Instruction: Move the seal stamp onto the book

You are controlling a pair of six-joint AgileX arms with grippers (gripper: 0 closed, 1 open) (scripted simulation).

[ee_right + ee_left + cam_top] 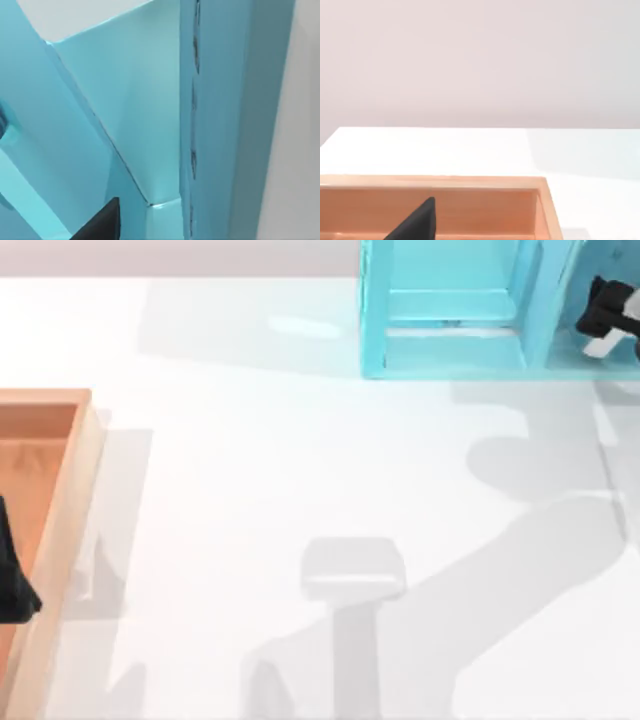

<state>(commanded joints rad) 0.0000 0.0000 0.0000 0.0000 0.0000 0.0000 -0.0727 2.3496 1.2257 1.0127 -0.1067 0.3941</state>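
Surface: white table (250, 460), plain pale wall behind it in the left wrist view.
Shelf unit: light-blue shelf unit (450, 310) at the table's far edge, right of centre; its panels stand close before the right wrist camera.
Tray: wooden tray (60, 520) at the table's left edge, its rim raised.
Left gripper: left gripper (12, 575) over the tray's interior; a dark fingertip (417, 222) shows against the tray's inner wall; grip state cannot be told.
Right gripper: right gripper (612, 318) at the far right, at the shelf unit's right-hand compartment; grip state cannot be told.
Obstructions: shelf walls hem the right gripper closely.
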